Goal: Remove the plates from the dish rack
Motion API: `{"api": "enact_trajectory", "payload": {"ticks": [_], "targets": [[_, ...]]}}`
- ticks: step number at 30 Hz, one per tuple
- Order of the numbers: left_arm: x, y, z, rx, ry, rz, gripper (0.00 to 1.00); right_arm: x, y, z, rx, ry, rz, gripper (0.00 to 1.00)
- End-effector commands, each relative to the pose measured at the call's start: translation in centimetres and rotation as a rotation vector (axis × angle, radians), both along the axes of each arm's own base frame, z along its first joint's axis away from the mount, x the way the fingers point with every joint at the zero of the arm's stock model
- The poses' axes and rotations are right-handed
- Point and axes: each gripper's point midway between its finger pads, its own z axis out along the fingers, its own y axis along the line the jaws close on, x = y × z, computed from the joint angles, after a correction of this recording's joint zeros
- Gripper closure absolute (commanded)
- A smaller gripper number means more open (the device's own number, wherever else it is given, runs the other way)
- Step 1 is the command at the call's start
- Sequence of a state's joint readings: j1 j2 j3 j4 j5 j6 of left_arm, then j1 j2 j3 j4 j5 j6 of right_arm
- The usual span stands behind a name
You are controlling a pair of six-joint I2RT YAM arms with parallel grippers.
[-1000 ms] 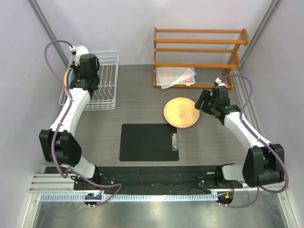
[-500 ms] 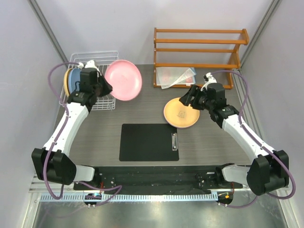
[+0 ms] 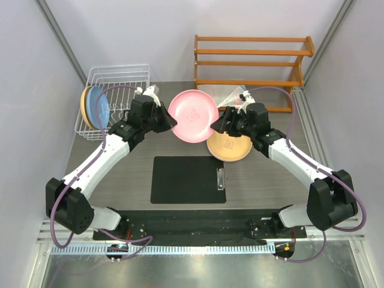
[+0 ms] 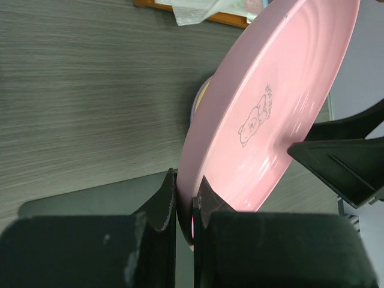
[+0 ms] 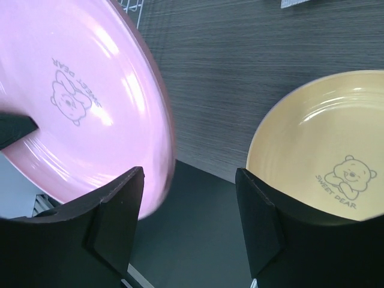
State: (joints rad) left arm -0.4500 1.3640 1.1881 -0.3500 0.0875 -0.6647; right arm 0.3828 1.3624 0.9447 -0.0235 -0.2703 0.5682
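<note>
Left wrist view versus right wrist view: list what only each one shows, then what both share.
Only the left wrist view shows the left gripper shut on the pink plate's rim. Only the right wrist view shows the yellow plate's bear print and a corner of the dish rack. Both show the pink plate tilted above the table and the right gripper open near its rim.

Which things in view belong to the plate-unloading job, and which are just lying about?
Job: pink plate, table yellow plate, racked blue plate, racked yellow plate, rack.
Lying about: clipboard, shelf, clear sleeve.
</note>
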Motion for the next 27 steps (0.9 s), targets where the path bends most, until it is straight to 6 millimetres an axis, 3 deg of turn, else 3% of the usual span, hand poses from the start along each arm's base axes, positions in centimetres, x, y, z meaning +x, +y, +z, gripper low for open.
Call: {"api": "enact_trajectory", "payload": {"ticks": [1, 3, 4, 5, 8, 13, 14, 16, 17, 18, 21, 27], "targets": [[0.2, -2.1, 1.2, -0.046, -0.055, -0.025, 1.0, 1.2, 1.1, 2.7, 0.065, -0.087, 0.014, 0.33], [0.2, -2.4, 0.9, -0.04, -0.053, -0.026, 1.0, 1.2, 1.1, 2.2, 0.058, -0.08, 0.017, 0.37], [0.1, -2.5, 0.7, -0.041, -0.049, -0.029, 1.0, 1.2, 1.2, 2.1, 0.056, -0.078, 0.022, 0.44], [0.1, -2.7, 0.5, -0.043, -0.042, -0.035, 1.0, 1.3, 1.2, 1.9, 0.052, -0.076, 0.022, 0.71], [-0.1, -3.0, 0.4, -0.047, -0.043, -0.047, 1.0, 1.3, 1.1, 1.0, 0.044, -0.055, 0.018, 0.95], [-0.1, -3.2, 0.6, -0.051, -0.058, -0.063, 1.0, 1.5, -0.2, 0.5, -0.001, -0.054, -0.046, 0.99], [-0.1, -3.1, 0.6, -0.045, -0.06, -0.062, 0.75, 1.3, -0.8, 0.1, -0.024, -0.048, -0.064, 0.99], [0.2, -2.7, 0.4, -0.011, -0.066, -0.051, 0.43, 1.6, -2.7, 0.4, -0.07, -0.055, -0.143, 0.99], [0.1, -2.2, 0.0, 0.014, -0.056, -0.04, 0.07, 1.5, -3.9, -0.2, -0.094, -0.032, -0.173, 0.99], [0.2, -1.7, -0.2, 0.042, -0.06, -0.029, 0.0, 1.6, -5.0, -0.2, -0.107, -0.026, -0.2, 0.99], [0.7, 1.7, -0.1, 0.188, -0.102, 0.079, 0.01, 1.5, -8.9, -1.3, -0.172, 0.024, -0.304, 0.99], [1.7, 9.7, 2.6, 0.485, -0.216, 0.37, 0.01, 0.5, -13.7, -4.8, -0.294, 0.143, -0.416, 0.99]]}}
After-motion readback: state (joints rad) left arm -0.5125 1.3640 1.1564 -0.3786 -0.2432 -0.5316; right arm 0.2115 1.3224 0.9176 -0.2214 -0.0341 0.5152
